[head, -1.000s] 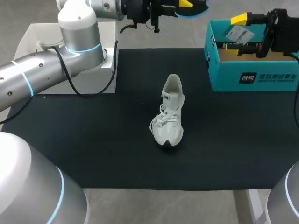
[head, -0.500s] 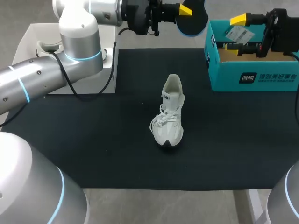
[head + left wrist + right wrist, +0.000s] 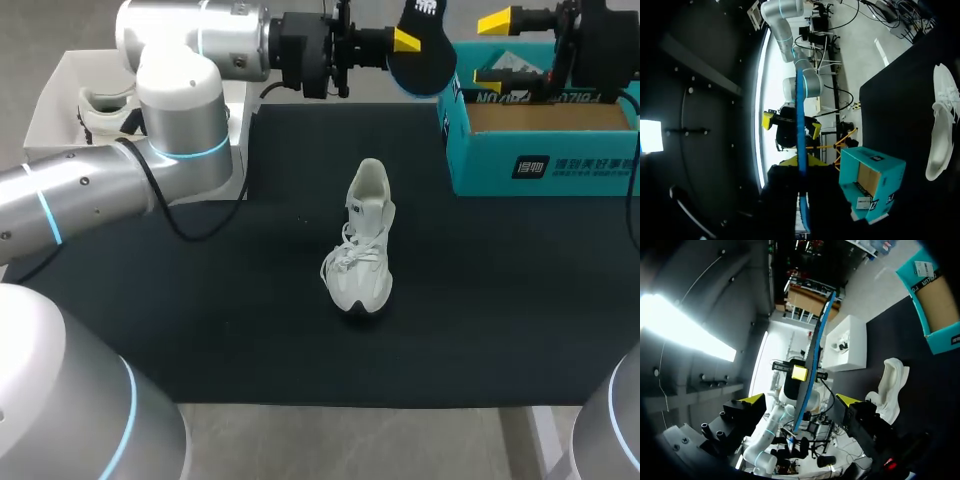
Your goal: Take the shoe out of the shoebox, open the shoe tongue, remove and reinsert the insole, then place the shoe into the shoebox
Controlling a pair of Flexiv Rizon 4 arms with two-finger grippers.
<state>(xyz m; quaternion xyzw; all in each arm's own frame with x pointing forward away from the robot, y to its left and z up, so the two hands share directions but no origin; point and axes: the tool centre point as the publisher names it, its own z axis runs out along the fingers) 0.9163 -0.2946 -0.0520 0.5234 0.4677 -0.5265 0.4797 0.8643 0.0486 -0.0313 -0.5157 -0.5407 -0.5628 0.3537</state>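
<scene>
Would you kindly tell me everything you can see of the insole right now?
The insole is thin and flat, dark on one face with white print, blue along its edge. It hangs in the air beside the teal shoebox, clamped by the left gripper. The open right gripper faces it, not touching.

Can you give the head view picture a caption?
Left gripper holds the insole up beside the shoebox; the white shoe stands on the mat.

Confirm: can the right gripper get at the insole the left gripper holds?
Probably yes. The insole is held up in open air, edge-on to the open right gripper, with nothing between them.
</scene>
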